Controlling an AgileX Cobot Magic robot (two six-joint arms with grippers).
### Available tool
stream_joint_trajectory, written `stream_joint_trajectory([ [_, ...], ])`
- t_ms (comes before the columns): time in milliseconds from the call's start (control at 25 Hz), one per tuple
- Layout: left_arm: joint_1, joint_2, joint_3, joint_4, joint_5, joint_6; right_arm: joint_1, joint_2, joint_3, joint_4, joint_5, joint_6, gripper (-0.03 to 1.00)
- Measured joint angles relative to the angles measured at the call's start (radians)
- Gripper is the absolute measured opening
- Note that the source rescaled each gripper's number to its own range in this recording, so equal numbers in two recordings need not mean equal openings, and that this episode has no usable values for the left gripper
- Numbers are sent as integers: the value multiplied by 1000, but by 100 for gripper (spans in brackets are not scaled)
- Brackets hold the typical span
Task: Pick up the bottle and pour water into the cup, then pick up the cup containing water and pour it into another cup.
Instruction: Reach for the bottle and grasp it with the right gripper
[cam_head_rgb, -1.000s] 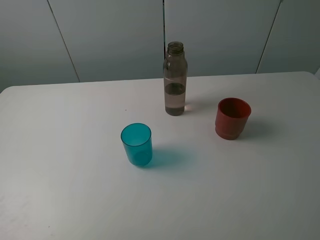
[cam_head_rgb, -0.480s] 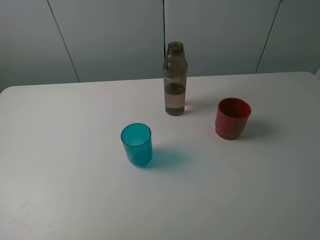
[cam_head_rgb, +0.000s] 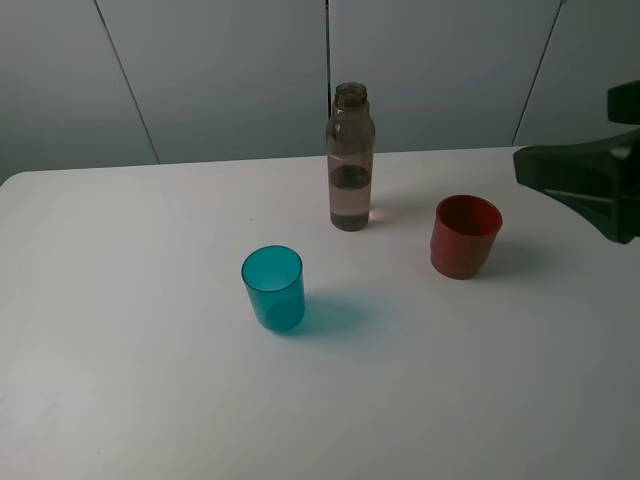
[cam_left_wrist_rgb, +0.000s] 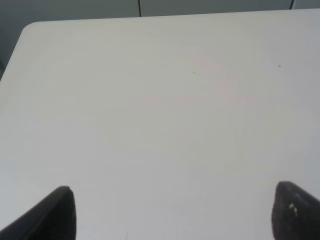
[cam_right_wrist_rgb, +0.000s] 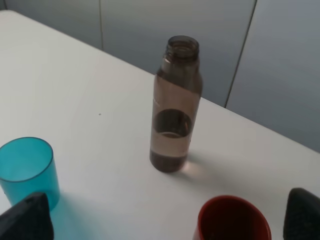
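Observation:
The smoky-grey bottle (cam_head_rgb: 350, 160) stands upright and uncapped at the back middle of the white table, partly filled with water; it also shows in the right wrist view (cam_right_wrist_rgb: 174, 105). The teal cup (cam_head_rgb: 273, 288) stands in front of it to the left and shows in the right wrist view (cam_right_wrist_rgb: 27, 167). The red-orange cup (cam_head_rgb: 465, 236) stands to the bottle's right and shows in the right wrist view (cam_right_wrist_rgb: 232, 220). My right gripper (cam_head_rgb: 545, 172) reaches in from the right edge, above and right of the red cup; in its own wrist view it (cam_right_wrist_rgb: 165, 220) is open and empty. My left gripper (cam_left_wrist_rgb: 175, 215) is open over bare table.
The white table (cam_head_rgb: 150, 400) has a rounded back-left corner (cam_left_wrist_rgb: 30, 27). Grey wall panels (cam_head_rgb: 220, 70) stand behind the table's back edge, close behind the bottle.
My right gripper has come into the exterior view from the right edge. The bottle and both cups have not moved.

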Motion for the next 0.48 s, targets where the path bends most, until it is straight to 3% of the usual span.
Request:
stream_joint_trajectory([
  [120,0,0,0,0,0,0,68,93,-77,-34,-47,7,100],
  [240,0,0,0,0,0,0,123,174,-109,-96,-179,89,100],
  [320,0,0,0,0,0,0,159,229,-107,-214,-298,246,100],
  [480,0,0,0,0,0,0,206,344,-76,-532,-537,721,100],
])
